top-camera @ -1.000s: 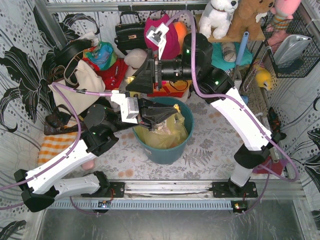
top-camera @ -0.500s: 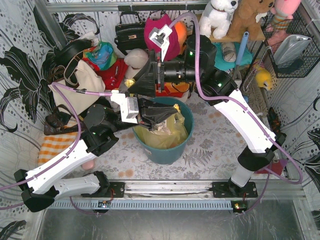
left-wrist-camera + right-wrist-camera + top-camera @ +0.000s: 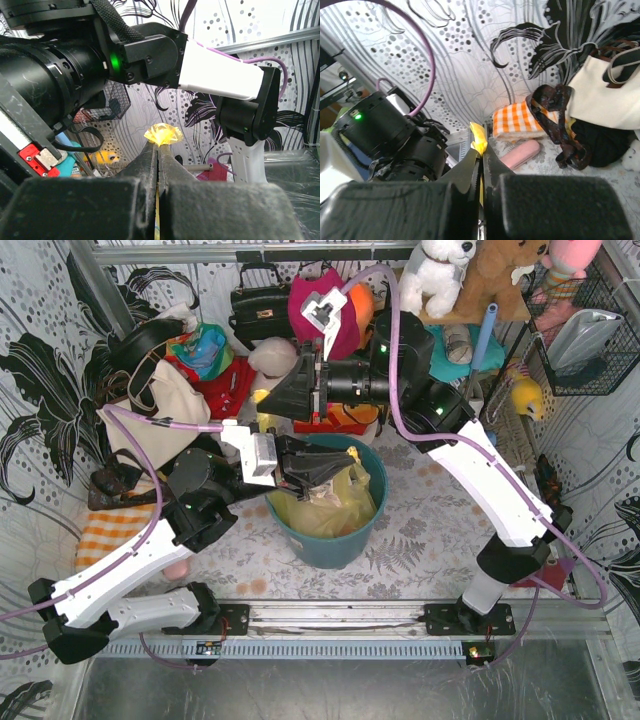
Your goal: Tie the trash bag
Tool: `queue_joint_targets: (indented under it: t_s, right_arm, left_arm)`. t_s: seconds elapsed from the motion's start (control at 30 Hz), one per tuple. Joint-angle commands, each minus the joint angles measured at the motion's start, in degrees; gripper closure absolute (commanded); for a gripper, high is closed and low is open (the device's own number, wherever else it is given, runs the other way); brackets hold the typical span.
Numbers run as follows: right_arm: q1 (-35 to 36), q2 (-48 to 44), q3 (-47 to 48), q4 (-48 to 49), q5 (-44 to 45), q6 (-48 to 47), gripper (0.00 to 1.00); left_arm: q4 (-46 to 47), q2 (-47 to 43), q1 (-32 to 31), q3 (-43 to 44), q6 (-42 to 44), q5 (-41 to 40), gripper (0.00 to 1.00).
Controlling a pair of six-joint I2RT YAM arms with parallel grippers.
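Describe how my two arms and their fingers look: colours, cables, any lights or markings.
The left arm and right arm share one build: white shells on the long links, black round joints with small green lights. A purple cable runs along each. The fingers are matte black, wedge-shaped, with dusty, scuffed faces. The right wrist carries a red tab with a metal plate.

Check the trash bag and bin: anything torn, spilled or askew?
Nothing stands out. The trash bag sits inside the upright teal bin, and the left gripper and right gripper each pinch a tuft of its plastic.
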Motion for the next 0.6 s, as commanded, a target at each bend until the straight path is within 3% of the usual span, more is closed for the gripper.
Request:
queue_joint_targets:
  t_s: [0.0, 0.3, 0.57]
  right_arm:
    - [0.32, -4.24, -1.85, 2.12, 8.26, -0.13, 1.0]
    - [0.33, -13.03, -14.31, 5.34, 25.42, 3.49, 1.0]
    - [0.33, -19.84, -24.32, 9.96, 32.34, 5.24, 1.0]
  left_arm:
    - [4.16, 0.45, -0.07, 0.67, -0.04, -3.16, 1.0]
    - [8.95, 0.68, -0.07, -0.11, 2.49, -14.26, 1.0]
    - [12.38, -0.83, -0.07, -2.58, 2.98, -20.69, 1.0]
